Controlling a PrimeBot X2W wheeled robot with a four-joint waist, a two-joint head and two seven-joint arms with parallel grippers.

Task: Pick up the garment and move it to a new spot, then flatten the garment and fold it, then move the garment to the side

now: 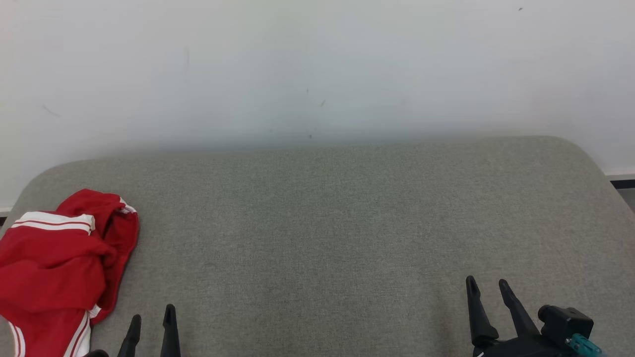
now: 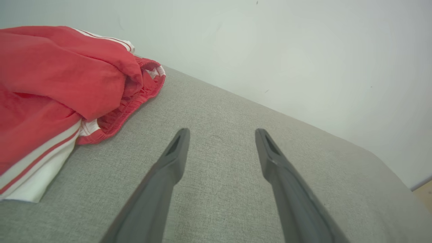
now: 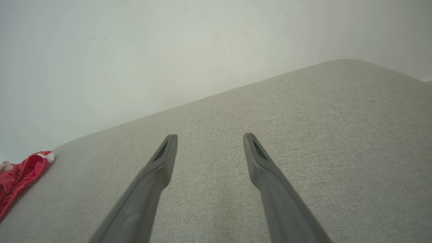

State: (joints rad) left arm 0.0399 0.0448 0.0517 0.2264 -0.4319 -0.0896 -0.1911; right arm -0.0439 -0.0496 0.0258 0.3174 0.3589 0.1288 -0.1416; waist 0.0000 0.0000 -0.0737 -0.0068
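Note:
The garment is red with white stripes and lies crumpled at the far left of the grey cushioned surface. It also lies at the left of the left wrist view as a red heap, the garment, and a corner of the garment pokes in at the left edge of the right wrist view. My left gripper stands open at the lower left, just right of the cloth and apart from it, nothing between its fingers. Open and empty as well, my right gripper rests at the lower right, far from the cloth.
A pale wall rises right behind the cushion's far edge. The cushion has rounded far corners. A strip of floor and dark skirting shows at the right edge.

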